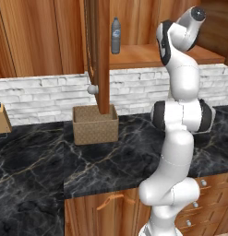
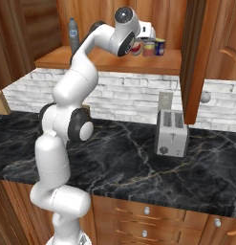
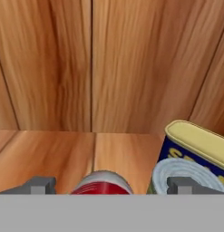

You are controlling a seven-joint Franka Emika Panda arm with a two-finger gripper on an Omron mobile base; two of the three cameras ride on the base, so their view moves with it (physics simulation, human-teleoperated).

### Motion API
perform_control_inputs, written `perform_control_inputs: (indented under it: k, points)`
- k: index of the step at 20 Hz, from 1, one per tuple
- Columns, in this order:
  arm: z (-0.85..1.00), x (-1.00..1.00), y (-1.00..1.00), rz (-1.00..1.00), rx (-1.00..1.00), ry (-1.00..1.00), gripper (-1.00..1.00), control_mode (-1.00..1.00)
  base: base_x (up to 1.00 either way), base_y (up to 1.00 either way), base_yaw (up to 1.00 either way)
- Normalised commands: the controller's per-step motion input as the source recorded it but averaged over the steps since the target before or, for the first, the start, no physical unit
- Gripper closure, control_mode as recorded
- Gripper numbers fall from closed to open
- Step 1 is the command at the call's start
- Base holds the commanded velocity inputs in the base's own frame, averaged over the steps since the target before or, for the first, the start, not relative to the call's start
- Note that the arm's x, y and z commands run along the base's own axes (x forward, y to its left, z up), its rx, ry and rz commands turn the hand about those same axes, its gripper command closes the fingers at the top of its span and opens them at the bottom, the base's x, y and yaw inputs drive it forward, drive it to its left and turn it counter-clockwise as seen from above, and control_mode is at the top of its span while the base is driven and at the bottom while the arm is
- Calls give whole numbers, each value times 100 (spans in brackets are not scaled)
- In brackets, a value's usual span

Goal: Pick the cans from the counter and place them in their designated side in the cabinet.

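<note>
Jaws [image 3: 111,186] are spread wide, gripping nothing, with the red can [image 3: 102,183] sitting between them on the cabinet [image 3: 63,68] shelf. Bare shelf boards run off to its left. On the right, the shorter can [image 3: 183,171] stands close beside it, and a blue tin [image 3: 195,145] with yellow lettering I can't read boxes it in. Bottle [image 2: 73,33] stands well off left; toaster [image 2: 171,133] sits on the table [image 2: 114,162].

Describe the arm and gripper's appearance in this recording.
The arm is glossy white, built of rounded segments with dark bands at the joints and a grey disc capping the top joint. The gripper has two small, blocky grey fingertips. No cables are visible.
</note>
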Motion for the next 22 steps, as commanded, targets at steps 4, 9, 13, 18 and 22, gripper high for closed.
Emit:
perform_control_inputs:
  k: [4,9,13,18,22]
  points:
    - [-10,42,-5,0,0,0,-100,-100,0,0,0]
    - [-1,40,-8,1,0,0,-100,-100,0,0,0]
    - [12,-6,-11,4,0,-4,-100,-100,0,0,0]
    - [23,-16,-1,6,0,-10,-100,-100,0,0,0]
    - [2,-67,1,9,0,-18,-100,-100,0,0,0]
